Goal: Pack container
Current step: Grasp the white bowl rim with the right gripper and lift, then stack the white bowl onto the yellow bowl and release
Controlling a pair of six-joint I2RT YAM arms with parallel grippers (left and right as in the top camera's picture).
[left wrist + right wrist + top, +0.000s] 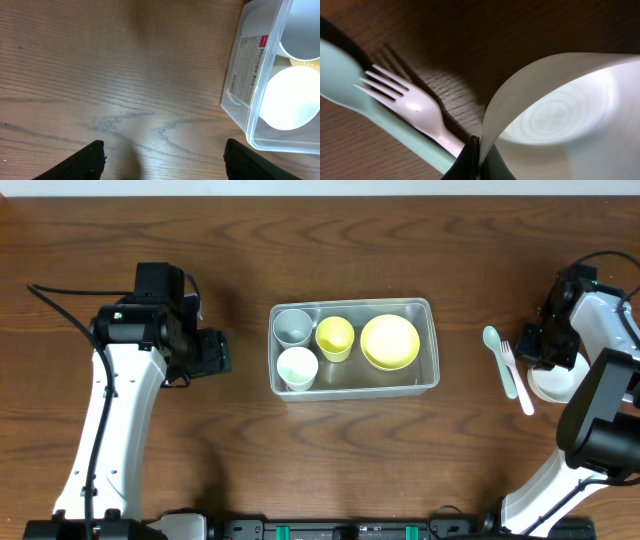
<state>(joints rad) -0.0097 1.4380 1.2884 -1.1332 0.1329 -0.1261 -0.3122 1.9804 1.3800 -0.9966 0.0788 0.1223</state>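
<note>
Far from the right tool's [479,159] pinched bowl [555,117] sits the container [355,389].

The dark, wood-grain desk [300,450] carries a clear plastic storage container [352,387] to the right of the left end effector [215,352], with bare wood between the two. Just beside the right end effector [555,352], on the side facing the container, a mint-green spoon [497,355] and a pink plastic fork [518,380] lie flat on the desk, side by side and touching. A white bowl [555,385] is at that end effector with its rim pinched between the fingers, and whether its base rests flat on the desk cannot be told.
</note>
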